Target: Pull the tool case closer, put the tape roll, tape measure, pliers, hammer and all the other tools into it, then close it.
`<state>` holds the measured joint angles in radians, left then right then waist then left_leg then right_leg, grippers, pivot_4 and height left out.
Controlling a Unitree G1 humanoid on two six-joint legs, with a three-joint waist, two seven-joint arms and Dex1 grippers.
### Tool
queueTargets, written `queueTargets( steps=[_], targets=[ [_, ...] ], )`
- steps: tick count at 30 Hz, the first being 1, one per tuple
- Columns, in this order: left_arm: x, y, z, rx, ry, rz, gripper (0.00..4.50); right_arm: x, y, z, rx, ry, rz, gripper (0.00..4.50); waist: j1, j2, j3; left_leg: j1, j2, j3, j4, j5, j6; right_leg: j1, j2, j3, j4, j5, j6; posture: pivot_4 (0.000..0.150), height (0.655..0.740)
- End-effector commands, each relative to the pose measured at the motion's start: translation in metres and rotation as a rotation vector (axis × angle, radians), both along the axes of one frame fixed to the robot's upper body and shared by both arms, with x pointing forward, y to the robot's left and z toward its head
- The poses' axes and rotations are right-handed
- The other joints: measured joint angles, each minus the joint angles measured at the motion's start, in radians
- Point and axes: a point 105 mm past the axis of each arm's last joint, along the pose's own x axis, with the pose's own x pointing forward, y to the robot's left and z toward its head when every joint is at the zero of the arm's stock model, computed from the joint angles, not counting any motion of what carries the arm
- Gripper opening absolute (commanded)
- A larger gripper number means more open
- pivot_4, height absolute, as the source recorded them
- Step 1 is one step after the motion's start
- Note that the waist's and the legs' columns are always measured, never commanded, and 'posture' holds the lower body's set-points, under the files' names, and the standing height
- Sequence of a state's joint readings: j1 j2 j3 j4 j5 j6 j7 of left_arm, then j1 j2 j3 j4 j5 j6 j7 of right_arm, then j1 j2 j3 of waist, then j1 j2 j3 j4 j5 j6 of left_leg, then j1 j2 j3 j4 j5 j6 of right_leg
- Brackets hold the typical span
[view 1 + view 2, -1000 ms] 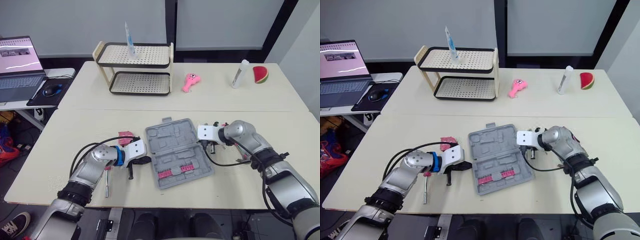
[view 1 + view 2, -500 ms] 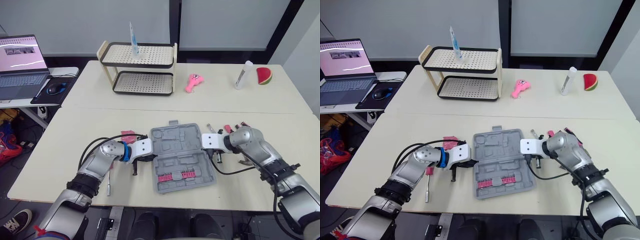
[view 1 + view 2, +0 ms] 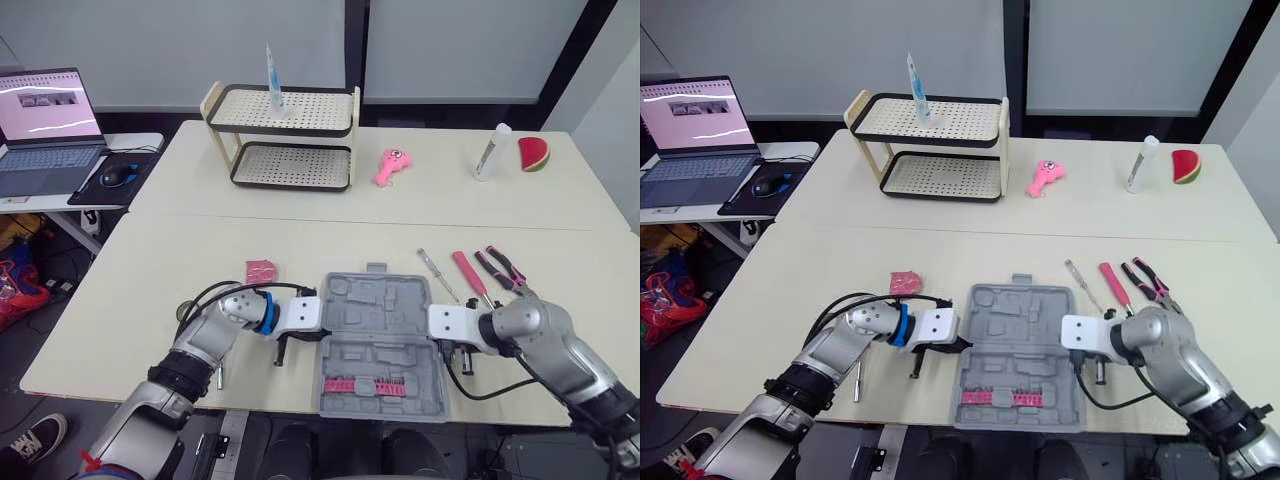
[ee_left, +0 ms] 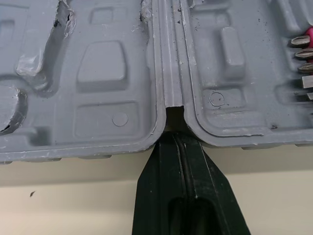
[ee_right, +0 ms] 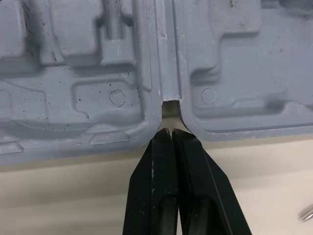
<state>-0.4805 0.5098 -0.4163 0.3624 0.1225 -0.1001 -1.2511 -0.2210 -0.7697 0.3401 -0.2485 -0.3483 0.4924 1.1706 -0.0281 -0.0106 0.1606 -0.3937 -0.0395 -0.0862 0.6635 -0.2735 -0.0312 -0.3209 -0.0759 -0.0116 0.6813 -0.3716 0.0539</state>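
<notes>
tool case [image 3: 385,335] lies open and flat at the near edge of the table [image 3: 180,250], its hinge running side to side, with a row of pink bits [image 3: 375,386] in the near half. left gripper [image 4: 176,134] and right gripper [image 5: 171,133] meet it from opposite sides. each has its two fingers pressed together into one narrow wedge, the tip set in the notch at its end of the hinge. that pairing likely lets the arms drag the case square without tipping either half. a thin driver [image 3: 220,376] lies by the left arm, and a small pink item [image 3: 261,270], perhaps the tape measure, sits just beyond. right of the case lie a screwdriver [image 3: 437,274], a pink-handled tool [image 3: 470,278] and pliers [image 3: 503,268], none yet packed. further back stand a rack [image 3: 290,165] and a laptop [image 3: 45,130].
</notes>
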Motion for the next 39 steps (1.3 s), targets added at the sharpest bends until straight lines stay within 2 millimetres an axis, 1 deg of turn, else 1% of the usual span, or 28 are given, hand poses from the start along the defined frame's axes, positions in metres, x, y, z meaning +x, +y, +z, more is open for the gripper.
queueTargets(
  steps=[1, 4, 8, 14, 18, 23, 28, 31, 34, 36, 39],
  targets=[
    [-0.015, -0.029, 0.005, -0.063, -0.013, -0.114, 0.00, -0.006, 0.019, 0.013, 0.057, -0.053, 0.051, 0.02, 0.000, 0.000, 0.000, 0.000, 0.000, 0.000, 0.000, 0.000, 0.000, 0.000, 0.000, 0.000, 0.000, 0.000, 0.000, 0.150, 0.7400],
    [-0.021, -0.033, 0.003, -0.062, 0.003, -0.141, 0.00, -0.011, 0.014, 0.013, 0.044, -0.044, 0.033, 0.02, 0.000, 0.000, 0.000, 0.000, 0.000, 0.000, 0.000, 0.000, 0.000, 0.000, 0.000, 0.000, 0.000, 0.000, 0.000, 0.150, 0.7400],
    [-0.036, -0.035, -0.004, -0.044, 0.024, -0.206, 0.00, -0.024, 0.008, 0.012, 0.033, -0.012, 0.030, 0.02, 0.001, 0.000, 0.000, 0.000, 0.000, 0.000, 0.000, 0.000, 0.000, 0.001, 0.000, 0.000, -0.001, 0.000, 0.000, 0.150, 0.7400],
    [-0.040, -0.038, -0.007, -0.044, 0.036, -0.219, 0.00, -0.037, 0.010, 0.008, 0.054, 0.034, 0.019, 0.02, 0.001, 0.000, 0.000, 0.001, 0.000, -0.001, 0.000, 0.000, 0.000, 0.002, 0.000, 0.000, -0.001, 0.000, 0.000, 0.150, 0.7400],
    [-0.039, -0.037, -0.009, -0.033, 0.032, -0.218, 0.00, -0.040, 0.009, 0.005, 0.052, 0.038, 0.007, 0.02, 0.001, 0.000, 0.000, 0.001, 0.000, -0.001, 0.000, 0.000, 0.000, 0.002, 0.000, 0.000, -0.001, 0.000, 0.000, 0.150, 0.7400],
    [-0.040, -0.034, -0.011, -0.018, 0.042, -0.218, 0.00, -0.035, 0.003, 0.003, 0.015, 0.015, 0.013, 0.02, 0.001, 0.000, 0.000, 0.001, 0.000, -0.001, 0.000, 0.000, 0.000, 0.002, 0.000, 0.000, -0.001, 0.000, 0.000, 0.150, 0.7400],
    [-0.035, -0.022, -0.015, 0.016, 0.035, -0.194, 0.00, -0.031, -0.004, 0.000, -0.002, 0.008, 0.003, 0.02, 0.001, -0.001, 0.000, 0.001, 0.000, -0.001, 0.000, 0.000, 0.000, 0.002, 0.000, 0.000, -0.001, 0.000, 0.000, 0.150, 0.7400],
    [-0.025, -0.010, -0.014, 0.040, 0.011, -0.156, 0.00, -0.029, -0.013, 0.000, -0.026, 0.013, -0.012, 0.02, 0.001, -0.001, 0.000, 0.002, 0.000, -0.001, 0.000, 0.000, 0.000, 0.003, 0.000, -0.001, -0.001, 0.000, 0.000, 0.150, 0.7400],
    [-0.016, -0.001, -0.009, 0.041, -0.013, -0.118, 0.00, -0.024, -0.026, 0.001, -0.062, -0.002, -0.030, 0.02, 0.001, -0.001, 0.000, 0.002, 0.000, -0.001, 0.000, 0.000, 0.000, 0.003, 0.000, -0.001, -0.001, 0.000, 0.000, 0.150, 0.7400],
    [-0.013, 0.005, -0.005, 0.040, -0.022, -0.100, 0.00, -0.021, -0.035, 0.002, -0.075, -0.012, -0.043, 0.02, 0.001, -0.001, 0.000, 0.002, 0.000, -0.001, 0.000, 0.000, 0.000, 0.003, 0.000, -0.001, -0.001, 0.000, 0.000, 0.150, 0.7400],
    [-0.010, 0.020, 0.004, 0.037, -0.043, -0.058, 0.00, -0.020, -0.047, 0.006, -0.067, -0.017, -0.068, 0.02, -0.002, -0.001, 0.000, 0.002, 0.000, -0.001, 0.000, 0.000, 0.000, 0.003, 0.000, 0.000, -0.001, 0.000, 0.000, 0.150, 0.7400]
  ],
)
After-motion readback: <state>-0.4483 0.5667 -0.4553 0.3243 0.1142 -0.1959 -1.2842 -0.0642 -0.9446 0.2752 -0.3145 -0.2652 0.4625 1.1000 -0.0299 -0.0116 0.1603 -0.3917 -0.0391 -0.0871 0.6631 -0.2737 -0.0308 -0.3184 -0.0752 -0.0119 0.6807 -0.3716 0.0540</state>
